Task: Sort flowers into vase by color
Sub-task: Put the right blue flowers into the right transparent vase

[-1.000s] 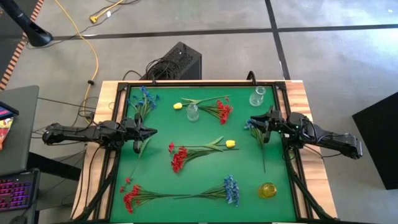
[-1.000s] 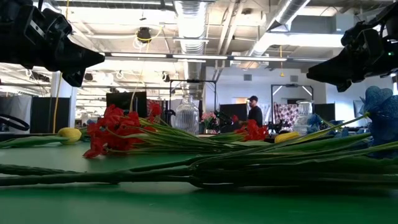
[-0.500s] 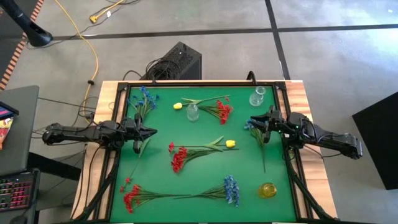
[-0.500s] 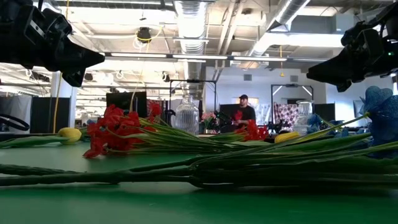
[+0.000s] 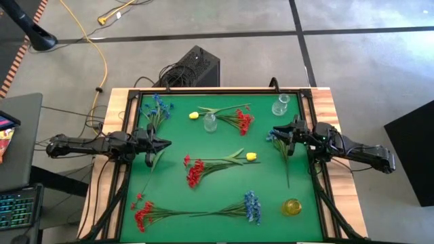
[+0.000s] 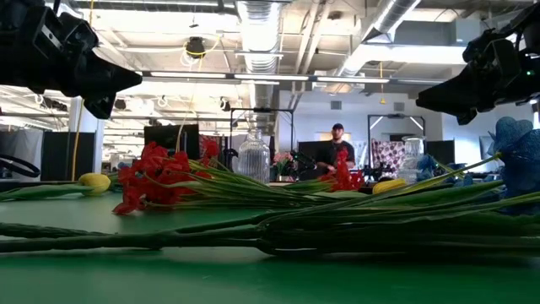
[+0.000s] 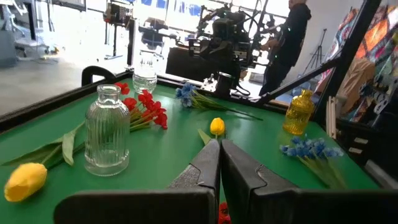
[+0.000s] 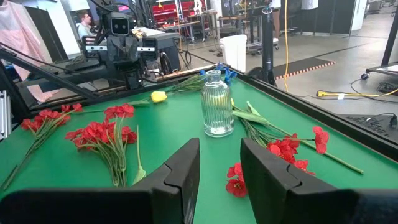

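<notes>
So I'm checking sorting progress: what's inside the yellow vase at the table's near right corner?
No stem or bloom rises from the yellow vase; nothing shows at its mouth from overhead or in the left wrist view. Its tinted glass hides the bottom, so that part cannot be seen.

table [image 5: 224, 207]: green mat in a black frame on a wooden top | far side: blue sprig [image 5: 156, 108], yellow bud [image 5: 194, 115], clear vase [image 5: 210, 123], red sprig [image 5: 242, 119], second clear vase [image 5: 281, 104] | middle: red cluster [image 5: 194, 172], yellow tulip [image 5: 251, 156] | near side: red flowers [image 5: 142, 215], blue flowers [image 5: 252, 206], yellow vase [image 5: 291, 207]
</notes>
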Robot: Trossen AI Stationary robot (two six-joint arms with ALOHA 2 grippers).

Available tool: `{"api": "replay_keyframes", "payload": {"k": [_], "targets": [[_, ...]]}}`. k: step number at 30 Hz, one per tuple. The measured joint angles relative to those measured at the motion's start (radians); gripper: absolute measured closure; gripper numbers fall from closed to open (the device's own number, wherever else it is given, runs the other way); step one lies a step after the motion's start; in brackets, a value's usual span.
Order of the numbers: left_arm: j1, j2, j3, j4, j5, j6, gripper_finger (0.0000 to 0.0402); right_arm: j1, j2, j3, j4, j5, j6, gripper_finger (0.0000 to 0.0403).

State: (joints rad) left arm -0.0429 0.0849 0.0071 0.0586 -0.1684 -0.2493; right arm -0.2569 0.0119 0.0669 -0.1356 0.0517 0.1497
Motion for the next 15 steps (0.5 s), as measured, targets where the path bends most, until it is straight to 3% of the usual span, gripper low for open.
{"api": "replay_keyframes", "payload": {"k": [5,15], "targets": [[0.0,0.0,0.0,0.005,-0.005,-0.1,0.0401,0.0,0.0,0.0,0.0,0.0,0.0,0.026],[0.0,0.0,0.0,0.02,-0.198,-0.281,0.0401,-0.001,0.0,0.0,0.002,0.0,0.0,0.026]]}}
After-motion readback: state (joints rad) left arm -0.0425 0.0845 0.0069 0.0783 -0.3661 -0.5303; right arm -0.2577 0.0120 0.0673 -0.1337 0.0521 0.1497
